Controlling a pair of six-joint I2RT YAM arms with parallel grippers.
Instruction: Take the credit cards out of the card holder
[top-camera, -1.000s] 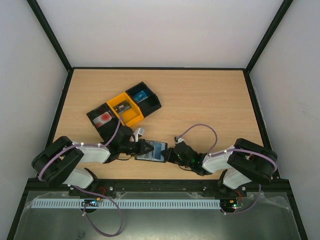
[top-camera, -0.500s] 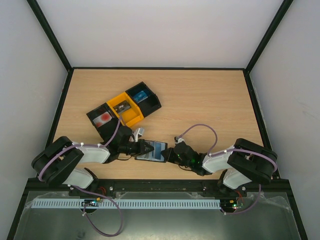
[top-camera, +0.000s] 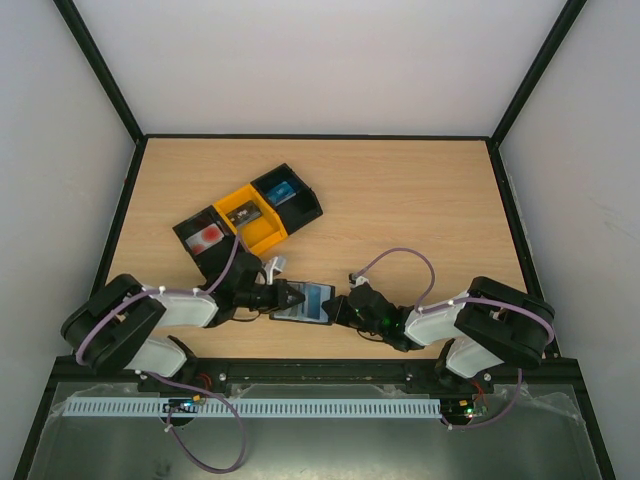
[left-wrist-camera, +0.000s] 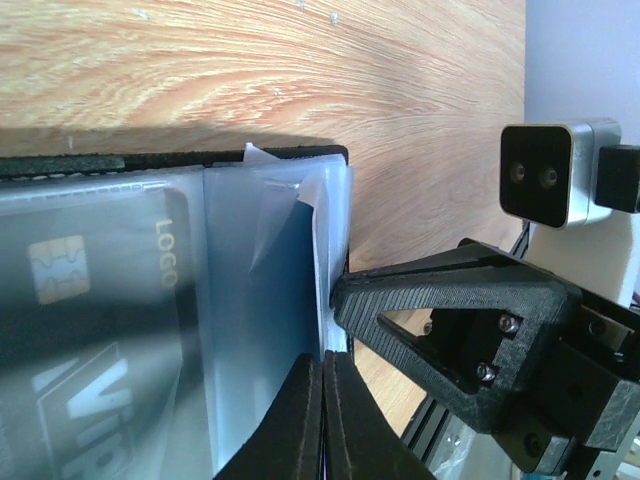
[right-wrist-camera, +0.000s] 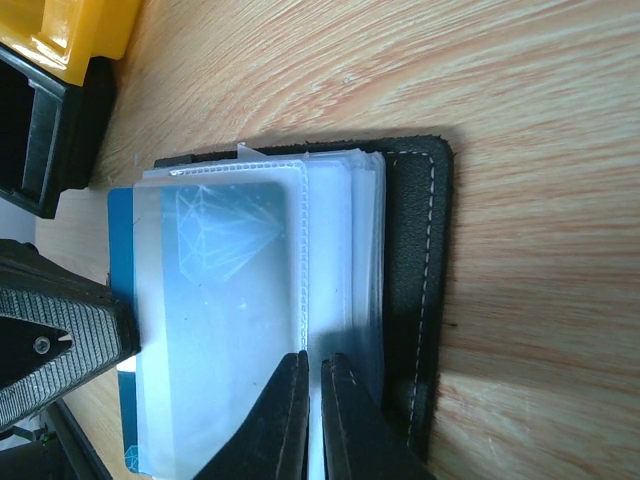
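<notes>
Seen from above, the card holder (top-camera: 308, 301) is lying open close to the desk's (top-camera: 420, 200) near edge, about midway along it. The left gripper (top-camera: 296, 296) is reaching its left end and the right gripper (top-camera: 338, 309) its right end. A slanted row of bins (top-camera: 250, 215), black, yellow and black, is sitting on the left half of the desk just beyond the left arm. Any lettering there is too small to read. In the left wrist view, a dark card (left-wrist-camera: 100, 330) is showing through a clear sleeve (left-wrist-camera: 235, 300). It is carrying a gold chip, the word "LOGO" and larger pale letters beginning "VI" that are running off the frame. The left gripper (left-wrist-camera: 322, 410) is clenched tight, and the edge of a blue card (left-wrist-camera: 290, 290) is running down between its tips, so it appears to be gripping that card. In the right wrist view, the blue card (right-wrist-camera: 120, 250) is sticking out past the sleeves toward the left gripper. A diamond outline printed on it is showing through the frosted plastic. The right gripper (right-wrist-camera: 312, 400) is almost fully closed, pinching the stack of clear sleeves just beside the holder's black stitched cover.
</notes>
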